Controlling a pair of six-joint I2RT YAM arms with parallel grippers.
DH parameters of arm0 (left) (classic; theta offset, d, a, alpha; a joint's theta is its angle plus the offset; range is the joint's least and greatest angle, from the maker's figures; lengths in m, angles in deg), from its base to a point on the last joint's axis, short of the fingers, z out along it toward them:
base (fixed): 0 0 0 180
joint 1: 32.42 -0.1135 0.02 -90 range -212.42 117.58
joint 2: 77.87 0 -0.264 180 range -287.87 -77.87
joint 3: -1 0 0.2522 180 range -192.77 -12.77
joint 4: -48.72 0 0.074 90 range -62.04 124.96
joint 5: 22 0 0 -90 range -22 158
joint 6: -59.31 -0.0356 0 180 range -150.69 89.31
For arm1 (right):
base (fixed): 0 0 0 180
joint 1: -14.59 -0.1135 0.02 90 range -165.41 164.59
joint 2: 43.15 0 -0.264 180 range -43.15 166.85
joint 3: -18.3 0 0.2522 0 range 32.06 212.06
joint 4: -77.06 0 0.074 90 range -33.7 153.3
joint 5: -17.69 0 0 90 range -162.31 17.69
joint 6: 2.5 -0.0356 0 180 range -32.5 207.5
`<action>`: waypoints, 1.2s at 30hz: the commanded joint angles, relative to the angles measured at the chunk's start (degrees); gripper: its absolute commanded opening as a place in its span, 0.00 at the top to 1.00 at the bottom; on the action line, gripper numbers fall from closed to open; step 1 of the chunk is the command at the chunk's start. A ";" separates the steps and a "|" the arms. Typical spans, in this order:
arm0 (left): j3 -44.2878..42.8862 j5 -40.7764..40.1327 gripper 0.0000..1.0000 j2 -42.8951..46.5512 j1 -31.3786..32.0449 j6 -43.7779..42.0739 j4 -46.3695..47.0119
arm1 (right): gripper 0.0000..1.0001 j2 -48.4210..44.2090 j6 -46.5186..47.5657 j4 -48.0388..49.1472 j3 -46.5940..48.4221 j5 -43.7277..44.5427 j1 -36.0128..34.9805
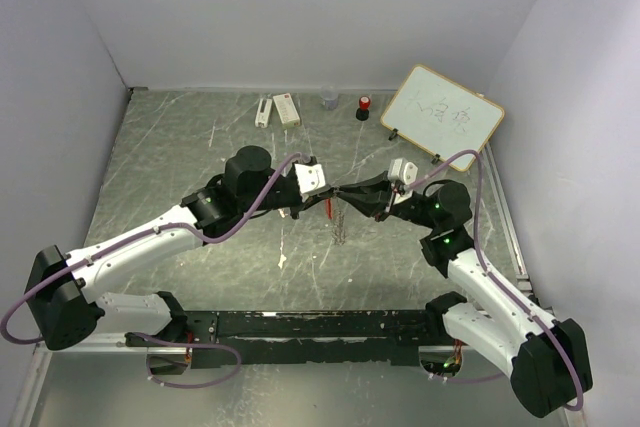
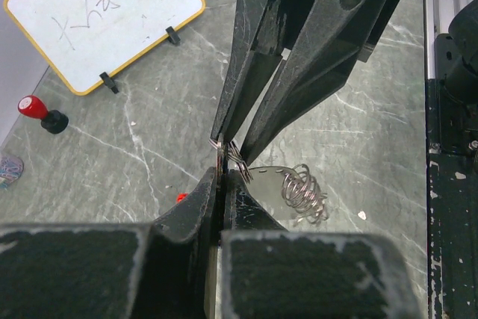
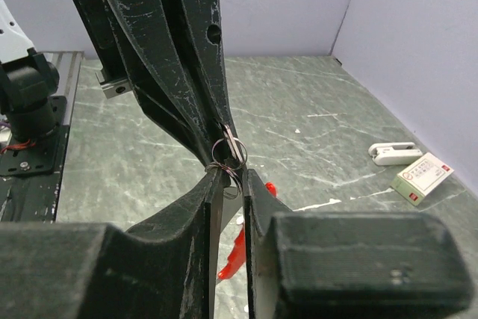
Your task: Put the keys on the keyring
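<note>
Left gripper point(image 2: 222, 175) clamped shut on the keyring point(image 3: 228, 149), held aloft over the table point(image 1: 200, 147); right gripper point(image 3: 230, 178) nearly closed at the same ring, grip unconfirmed. Ring judged light, stiff, slippery thin wire: pinch flat across its coils, clear of the split end

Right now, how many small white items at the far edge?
2: a white clip-like piece and a white box beside it, left of the red-capped stamp. A pale speck nearby is unclear.

We see the left gripper point(image 2: 224, 178) and right gripper point(image 3: 233, 178) black, over a grey-green table point(image 2: 134, 147) veined white. The keyring point(image 3: 230, 147) is silver, its fob point(image 3: 235, 252) red. The whiteboard point(image 2: 104, 20) is white, edged yellow.
</note>
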 commanded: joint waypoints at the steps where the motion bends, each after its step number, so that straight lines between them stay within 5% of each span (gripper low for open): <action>1: -2.94 1.46 0.93 0.12 -0.23 -0.67 1.73 | 0.84 0.00 0.70 0.57 1.19 -1.11 -0.48; 17: -3.19 1.05 0.93 0.30 -0.29 -0.58 2.51 | 0.83 1.13 -0.22 1.34 0.82 -1.59 -0.83; 23: -2.95 0.66 0.93 0.25 -0.27 -0.29 2.74 | 1.00 0.51 -0.55 1.66 0.70 -0.78 -0.93; 36: 0.42 -10.34 0.93 1.81 -0.38 1.65 4.45 | 1.00 -5.79 -3.17 3.52 -1.10 6.29 -0.93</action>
